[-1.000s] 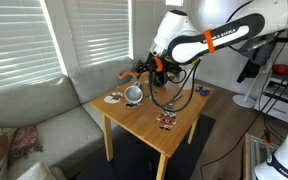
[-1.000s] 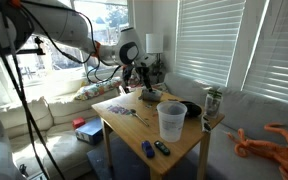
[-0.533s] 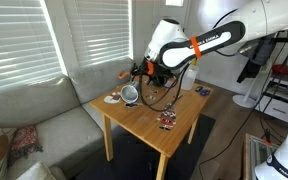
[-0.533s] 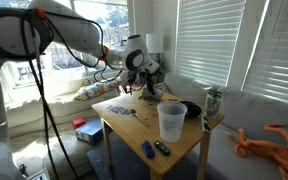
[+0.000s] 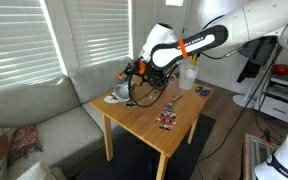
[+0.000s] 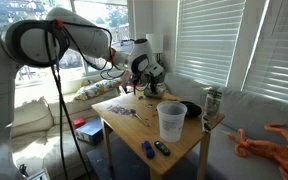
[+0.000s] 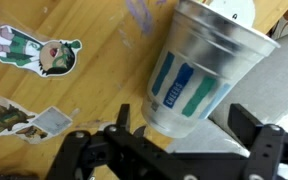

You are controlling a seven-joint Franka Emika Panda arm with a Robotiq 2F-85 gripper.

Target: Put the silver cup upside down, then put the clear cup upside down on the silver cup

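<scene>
The silver cup lies on its side on the wooden table, shiny metal with blue and green stripes, its base towards the wrist camera. My gripper is open, one finger on each side of the cup's base and neither touching it. In an exterior view the gripper is low over the table's far corner with the silver cup just under it. The clear cup stands upright near the table's middle and also shows in an exterior view. In an exterior view my gripper partly hides the silver cup.
The wooden table carries stickers and small items near its front edge. A black bowl and a can stand beside the clear cup. A grey sofa borders the table.
The arm has come down and swung towards the table's corner. The gripper now straddles the lying silver cup. The silver cup has shifted a little towards the corner; the clear cup has not moved.
</scene>
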